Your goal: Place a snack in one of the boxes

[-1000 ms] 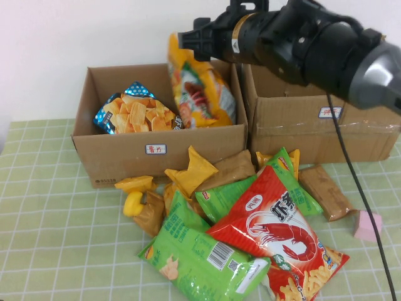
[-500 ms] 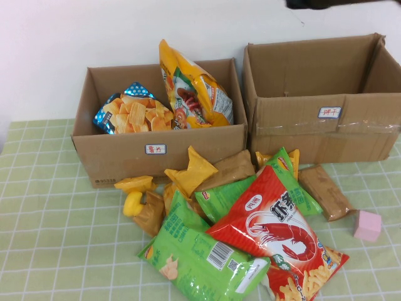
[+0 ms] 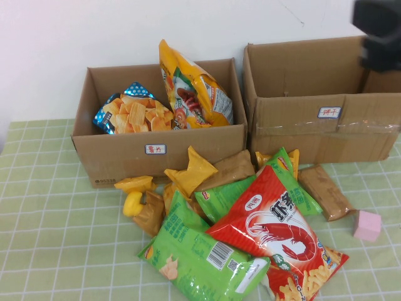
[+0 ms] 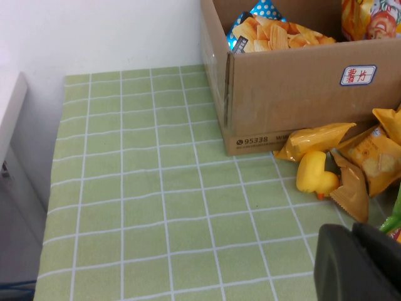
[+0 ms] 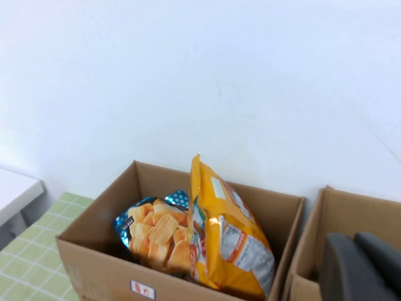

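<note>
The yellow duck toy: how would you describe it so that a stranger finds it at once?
Start at the left cardboard box with the white label. On the green checked cloth just before its front wall lies the small yellow rubber duck, touching small orange snack packets. It alone is rounded and solid, not a flat packet.

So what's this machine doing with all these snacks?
It is sorting snacks into cardboard boxes. The left box already holds a blue chip bag and a tall yellow bag standing on end. The right box looks empty. The right hand hangs high over that box, holding nothing. The left hand waits well above the table.
</note>
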